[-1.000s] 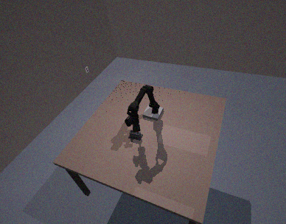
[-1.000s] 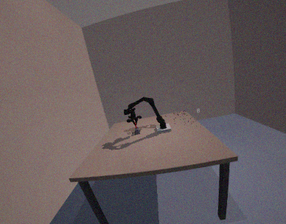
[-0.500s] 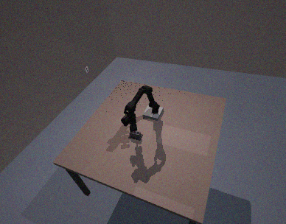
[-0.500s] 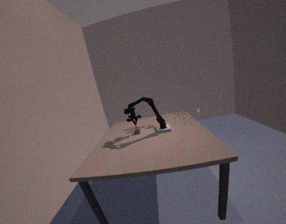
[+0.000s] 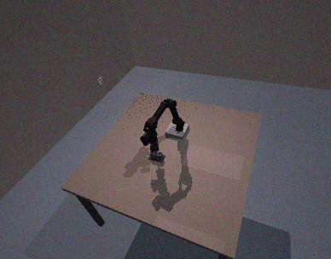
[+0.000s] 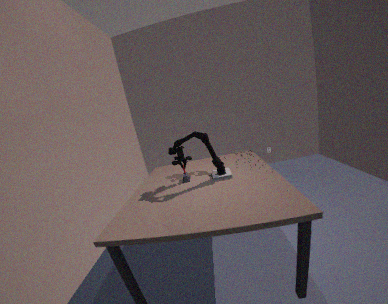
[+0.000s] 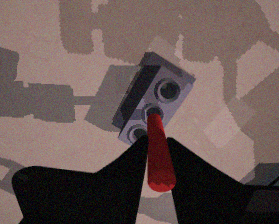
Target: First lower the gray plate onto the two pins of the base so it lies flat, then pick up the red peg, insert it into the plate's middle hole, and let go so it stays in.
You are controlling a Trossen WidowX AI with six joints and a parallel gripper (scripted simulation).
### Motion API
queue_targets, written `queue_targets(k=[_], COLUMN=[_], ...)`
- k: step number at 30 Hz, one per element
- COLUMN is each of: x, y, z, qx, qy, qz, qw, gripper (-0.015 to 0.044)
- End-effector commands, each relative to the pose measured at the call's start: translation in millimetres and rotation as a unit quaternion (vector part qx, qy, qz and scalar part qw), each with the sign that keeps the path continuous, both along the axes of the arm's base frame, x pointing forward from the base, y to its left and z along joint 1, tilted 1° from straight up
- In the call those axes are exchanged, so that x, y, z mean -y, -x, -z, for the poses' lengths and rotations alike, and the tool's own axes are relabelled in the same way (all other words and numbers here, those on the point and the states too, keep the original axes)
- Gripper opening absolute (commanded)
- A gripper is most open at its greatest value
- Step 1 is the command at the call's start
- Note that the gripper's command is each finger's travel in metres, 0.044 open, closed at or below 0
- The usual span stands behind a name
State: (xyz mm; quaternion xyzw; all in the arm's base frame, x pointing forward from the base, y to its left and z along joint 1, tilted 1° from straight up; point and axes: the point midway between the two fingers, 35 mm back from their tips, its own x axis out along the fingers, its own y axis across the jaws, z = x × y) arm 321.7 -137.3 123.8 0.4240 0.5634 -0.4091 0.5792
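My gripper (image 7: 158, 141) (image 6: 182, 162) is shut on the red peg (image 7: 161, 167) (image 6: 184, 170) and holds it above the gray plate (image 7: 167, 109). The peg's far end overlaps the plate's middle hole in the wrist view; whether the tip is inside the hole or just above it cannot be told. The plate lies on the dark base (image 7: 135, 95), seemingly flat, with a ringed hole on either side of the middle one. Plate and base show as one small dark block (image 5: 157, 158) (image 6: 186, 179) in the top and exterior views. The pins are hard to make out.
The block stands on the wooden table (image 5: 206, 192) (image 6: 217, 210), in front of the arm's white mount (image 5: 174, 133) (image 6: 228, 175). The arm's shadows fall across the table around the block. Small dark specks show near the table's far corner.
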Motion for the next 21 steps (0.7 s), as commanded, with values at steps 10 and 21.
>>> queue_targets(k=[10,21], x=[-1.0,-0.3], y=[0.2,0.8], z=[-0.1,0.0], qx=[0.001,0.000], qy=[-0.002,0.000], qz=[-0.002,0.000], qw=[1.000,1.000], gripper=[0.0000,0.0000])
